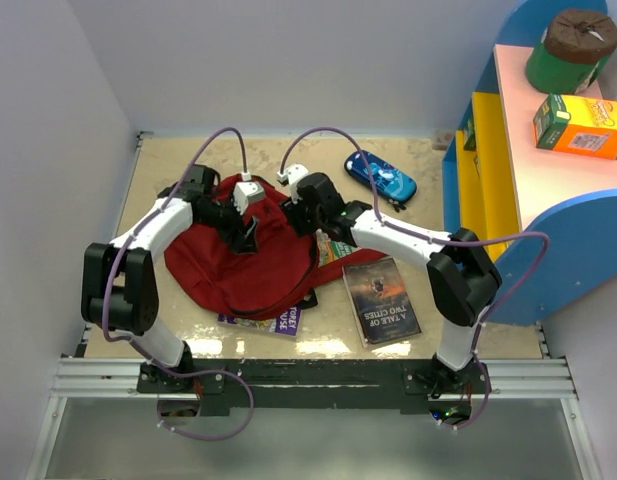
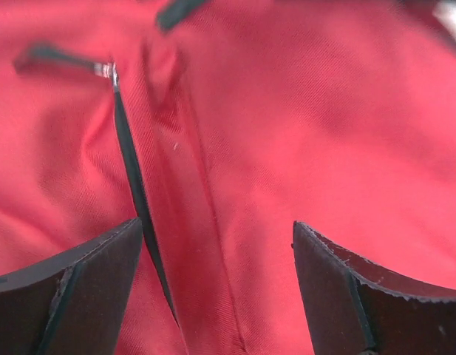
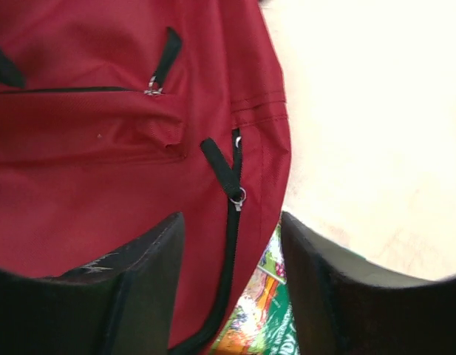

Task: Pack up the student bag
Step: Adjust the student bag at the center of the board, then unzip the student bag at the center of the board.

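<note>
Side by side, the left arm (image 1: 153,228) and right arm (image 1: 398,235) wear glossy white shells between bulky black joint housings, each on a black base (image 1: 168,380). A lilac cable (image 1: 228,130) loops along each arm to a small white plug (image 1: 246,192) by the wrist. Up close, the left hand (image 2: 216,296) and right hand (image 3: 231,296) show matte black fingers (image 3: 117,296), faintly scuffed, with finely ribbed edges.

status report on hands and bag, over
Left hand open over bag. Right hand open at zipper. Purple book and green book partly under bag, dark book beside it.
</note>
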Controlling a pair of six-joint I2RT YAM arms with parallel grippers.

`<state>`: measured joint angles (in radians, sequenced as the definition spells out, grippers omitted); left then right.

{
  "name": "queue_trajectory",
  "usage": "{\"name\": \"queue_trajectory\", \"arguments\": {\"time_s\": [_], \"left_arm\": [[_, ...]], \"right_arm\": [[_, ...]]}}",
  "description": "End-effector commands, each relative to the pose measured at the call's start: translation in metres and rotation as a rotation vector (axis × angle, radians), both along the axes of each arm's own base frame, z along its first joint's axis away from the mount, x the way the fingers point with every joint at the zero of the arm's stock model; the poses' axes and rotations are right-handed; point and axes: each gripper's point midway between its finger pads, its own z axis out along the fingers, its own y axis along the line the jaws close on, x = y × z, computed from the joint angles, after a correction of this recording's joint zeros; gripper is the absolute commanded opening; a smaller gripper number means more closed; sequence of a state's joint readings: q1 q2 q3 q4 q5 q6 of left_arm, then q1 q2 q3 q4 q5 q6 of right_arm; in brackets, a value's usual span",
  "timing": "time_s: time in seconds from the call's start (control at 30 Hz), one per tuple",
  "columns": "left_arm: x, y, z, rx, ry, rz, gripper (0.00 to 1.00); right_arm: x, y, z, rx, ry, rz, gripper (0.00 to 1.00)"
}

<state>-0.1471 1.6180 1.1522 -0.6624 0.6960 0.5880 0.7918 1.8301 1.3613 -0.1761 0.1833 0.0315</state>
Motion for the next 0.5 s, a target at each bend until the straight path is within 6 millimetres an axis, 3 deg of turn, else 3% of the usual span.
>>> {"name": "queue_trajectory", "arguments": {"time_s": [0.0, 0.2, 0.37, 0.47], "left_arm": [[0.024, 0.004, -0.006, -0.001, -0.079, 0.050, 0.87], [0.028, 0.008, -0.021, 0.023, -0.097, 0.068, 0.86], [0.026, 0.014, -0.036, 0.055, -0.094, 0.080, 0.84], [0.023, 0.016, -0.040, 0.064, -0.098, 0.087, 0.84]], "right_arm": [[0.005, 0.018, 0.032, 0.061, -0.014, 0.236, 0.61], [0.014, 0.018, 0.026, 0.050, -0.007, 0.294, 0.58], [0.019, 0.019, -0.006, -0.020, 0.058, 0.303, 0.53], [0.021, 0.018, -0.013, -0.044, 0.063, 0.303, 0.58]]}}
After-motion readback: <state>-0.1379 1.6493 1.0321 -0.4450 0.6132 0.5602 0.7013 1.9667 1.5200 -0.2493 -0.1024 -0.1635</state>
